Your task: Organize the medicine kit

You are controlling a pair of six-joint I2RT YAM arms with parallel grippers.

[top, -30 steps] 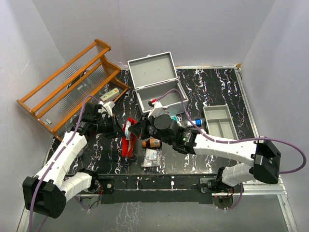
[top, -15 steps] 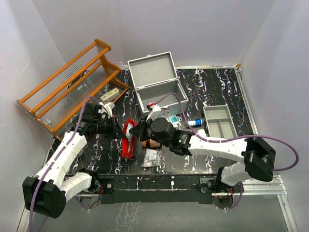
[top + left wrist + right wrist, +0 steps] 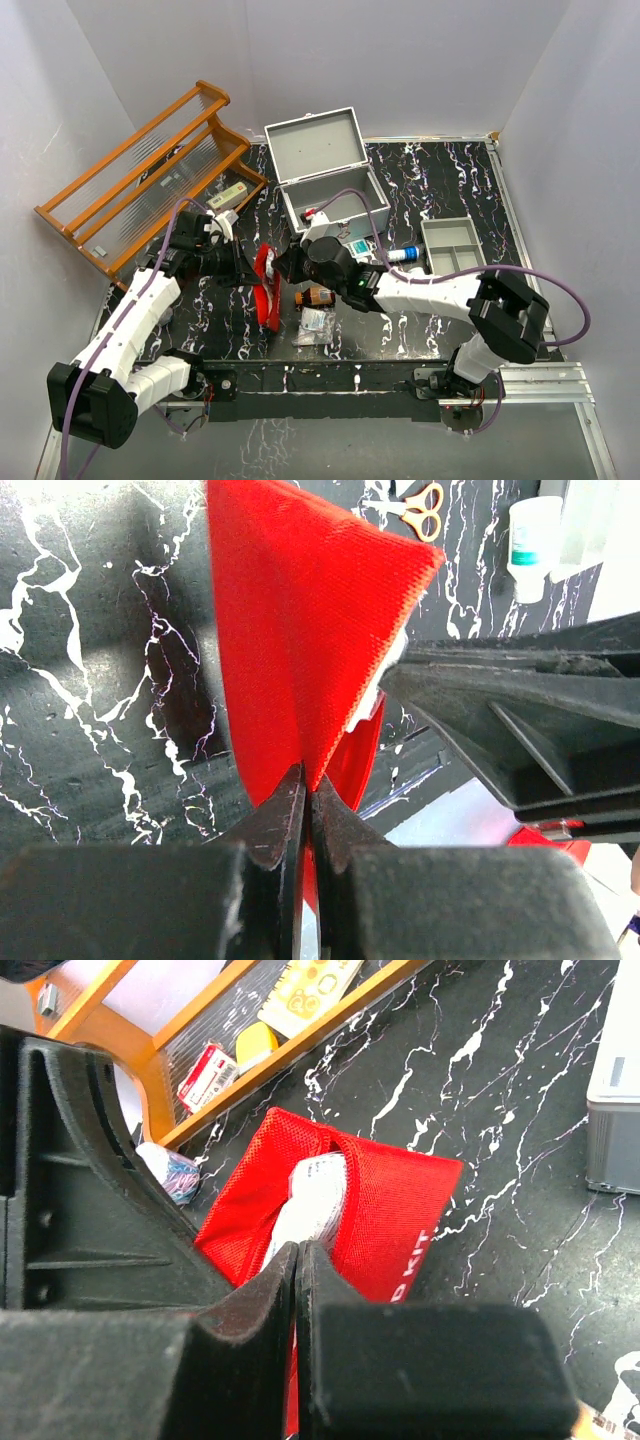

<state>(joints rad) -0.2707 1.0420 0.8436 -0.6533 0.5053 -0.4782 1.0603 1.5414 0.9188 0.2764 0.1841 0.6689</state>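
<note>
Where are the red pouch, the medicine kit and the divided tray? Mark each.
red pouch point(image 3: 300, 620): left wrist view, on its raised fabric side.
medicine kit point(image 3: 315, 143): top external view, on the open lid's inside.
divided tray point(image 3: 462, 262): top external view, on a bare compartment floor.

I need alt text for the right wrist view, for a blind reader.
The right gripper pinches a white packet inside an open red pouch, on a black marble table. A wooden rack stands behind.

Black marbled table, open medicine kit at back, divided tray right, wooden rack left
</note>
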